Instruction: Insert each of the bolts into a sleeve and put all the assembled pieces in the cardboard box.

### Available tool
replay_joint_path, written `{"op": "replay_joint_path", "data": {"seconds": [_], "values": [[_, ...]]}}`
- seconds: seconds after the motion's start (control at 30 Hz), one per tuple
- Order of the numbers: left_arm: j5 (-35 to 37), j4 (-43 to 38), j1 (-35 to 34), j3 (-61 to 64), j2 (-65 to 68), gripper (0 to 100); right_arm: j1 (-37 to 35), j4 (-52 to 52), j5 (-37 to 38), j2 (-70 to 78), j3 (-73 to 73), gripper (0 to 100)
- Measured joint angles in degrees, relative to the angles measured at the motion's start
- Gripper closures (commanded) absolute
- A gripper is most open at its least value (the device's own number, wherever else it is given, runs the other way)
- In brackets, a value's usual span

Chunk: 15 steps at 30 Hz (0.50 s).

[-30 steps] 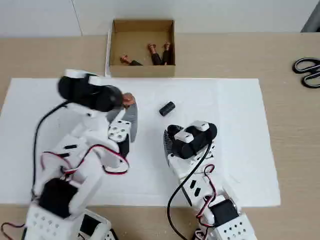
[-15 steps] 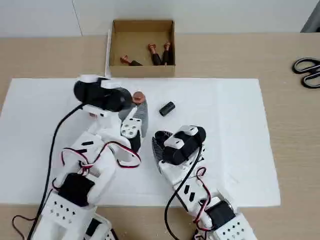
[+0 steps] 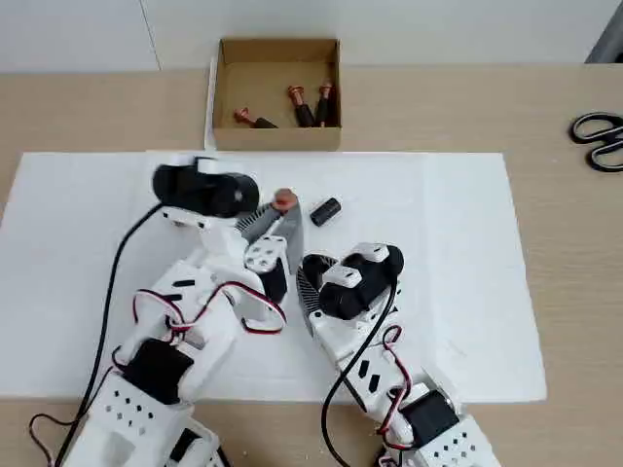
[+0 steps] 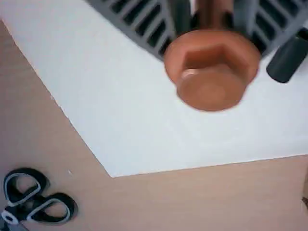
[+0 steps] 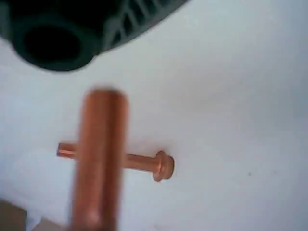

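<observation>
My left gripper (image 3: 280, 216) is shut on a copper bolt (image 3: 284, 199) above the white mat; in the left wrist view the bolt's flanged head (image 4: 211, 72) sticks out between the grey fingers (image 4: 139, 24). My right gripper (image 3: 310, 280) sits just beside it, shut on a black sleeve (image 5: 53, 43) whose open end shows in the right wrist view. The held bolt's shaft (image 5: 98, 159) hangs close to that sleeve, apart from it. A second bolt (image 5: 144, 163) lies flat on the mat. Another black sleeve (image 3: 325, 210) lies loose on the mat.
The cardboard box (image 3: 277, 139) stands at the back with three assembled pieces (image 3: 304, 105) inside. Scissors (image 3: 599, 141) lie on the wooden table at the far right. The white mat (image 3: 458, 272) is bare at its far right.
My left arm has swung right and slightly toward the front with the bolt, nearing the right gripper. The right arm has shifted a little left.
</observation>
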Motion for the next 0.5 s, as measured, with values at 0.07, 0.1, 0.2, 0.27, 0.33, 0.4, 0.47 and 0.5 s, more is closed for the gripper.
{"op": "replay_joint_path", "data": {"seconds": [0.07,0.1,0.2,0.27,0.33,0.4,0.47,0.5], "values": [[0.00,-1.32,0.00,1.49,0.00,99,0.00,0.00,0.00,0.00,0.00,99.5],[0.00,-1.67,0.00,1.76,0.00,99,0.00,0.00,0.00,0.00,0.00,99.5],[0.00,-2.02,0.44,1.93,0.00,99,-0.26,0.00,0.00,0.00,0.00,99.5],[0.00,-2.02,0.35,1.93,0.00,99,-1.32,0.00,0.00,0.00,0.00,99.5],[0.00,-2.02,0.35,1.93,0.00,99,-1.93,0.00,0.00,0.00,0.00,99.5],[0.00,-2.02,0.35,1.93,0.00,99,-2.11,0.00,0.00,0.00,0.00,99.5],[0.00,-2.02,0.35,1.93,0.00,99,-2.11,0.00,0.00,0.00,0.00,99.5],[0.00,-2.02,0.35,2.02,0.00,99,-2.11,0.00,0.00,0.00,0.00,99.5]]}}
